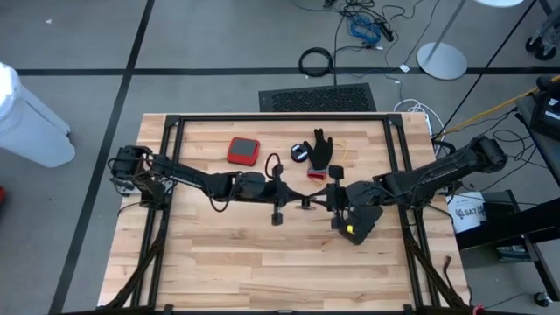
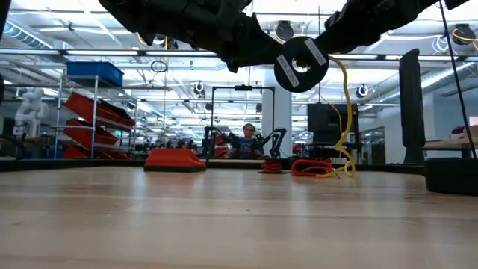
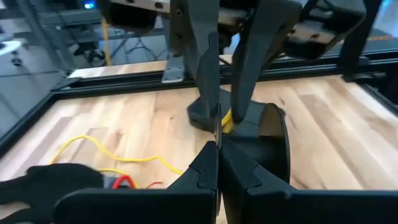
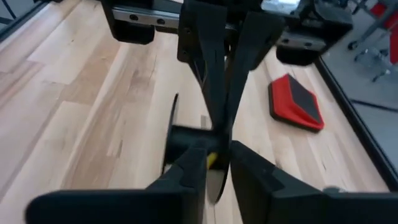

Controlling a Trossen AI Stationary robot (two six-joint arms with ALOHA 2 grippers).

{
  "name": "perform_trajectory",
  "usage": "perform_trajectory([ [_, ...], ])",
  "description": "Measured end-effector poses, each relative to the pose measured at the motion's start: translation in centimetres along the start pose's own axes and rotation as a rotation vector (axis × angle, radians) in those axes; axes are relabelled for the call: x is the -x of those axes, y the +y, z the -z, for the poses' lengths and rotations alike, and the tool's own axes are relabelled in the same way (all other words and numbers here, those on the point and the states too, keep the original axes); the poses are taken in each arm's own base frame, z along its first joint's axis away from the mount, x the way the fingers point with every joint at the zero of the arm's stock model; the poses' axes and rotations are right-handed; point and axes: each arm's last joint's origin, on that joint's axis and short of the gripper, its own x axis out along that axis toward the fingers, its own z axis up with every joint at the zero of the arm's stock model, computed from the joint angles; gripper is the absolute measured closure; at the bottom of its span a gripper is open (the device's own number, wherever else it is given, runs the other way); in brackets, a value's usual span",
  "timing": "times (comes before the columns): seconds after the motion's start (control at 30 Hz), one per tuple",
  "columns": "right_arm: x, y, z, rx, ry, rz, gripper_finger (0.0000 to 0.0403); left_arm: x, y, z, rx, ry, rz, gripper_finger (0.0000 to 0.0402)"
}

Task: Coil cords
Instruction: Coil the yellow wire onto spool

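**benchtop_bob:** Yellow cord (image 2: 343, 112) progress? Where's it at?

**me:** Barely started, I'd say. Going left to right across the table from above: my left gripper (image 1: 305, 203) is at the middle of the wooden table (image 1: 262, 262), fingers pressed together. From my left wrist camera they meet right at the thin rim of the small black reel (image 2: 300, 63), so it looks like I'm pinching the reel there, though I can't be fully sure it's actually in the grip. Just to the right, my right gripper (image 1: 335, 200) faces the left one. Its fingers sit slightly spread on either side of the reel's hub; whether they're clamping it or just letting go, I can't tell.

**benchtop_bob:** So the reel's off the table?

**me:** Yep, the low camera shows it hanging up in the air between both arms, with the yellow cord trailing down loose to the tabletop near the black glove (image 1: 322, 150).

**benchtop_bob:** And the red one?

**me:** Red-orange cord (image 2: 310, 167) is wound on a second reel on the wood by the glove, nobody touching it. There's also a red pad (image 1: 244, 150) further left, not involved.

**benchtop_bob:** So what's left?

**me:** My guess: most of the yellow is waiting to be wound.
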Motion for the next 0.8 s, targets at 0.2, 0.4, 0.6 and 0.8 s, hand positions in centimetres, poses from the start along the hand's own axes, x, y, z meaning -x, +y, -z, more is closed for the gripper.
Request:
perform_trajectory([
  [0.2, 2.2, -0.4, 0.5, -0.049, 0.063, 0.059, 0.0322, 0.0, 0.2, -0.4, 0.004, -0.036, -0.058, 0.0400],
  [0.4, 3.8, 0.3, 1.1, -0.056, 0.111, 0.133, 0.0329, 0.9, 0.5, -1.9, 0.015, -0.115, -0.108, 0.0400],
  [0.6, 4.0, 1.0, 1.3, -0.054, 0.110, 0.210, 0.0328, 1.9, 0.8, -3.6, 0.033, -0.198, -0.158, 0.0401],
  [0.8, 3.7, 1.2, 1.3, -0.033, 0.091, 0.370, 0.0328, 2.8, 0.3, -5.1, 0.052, -0.304, -0.178, 0.0401],
])
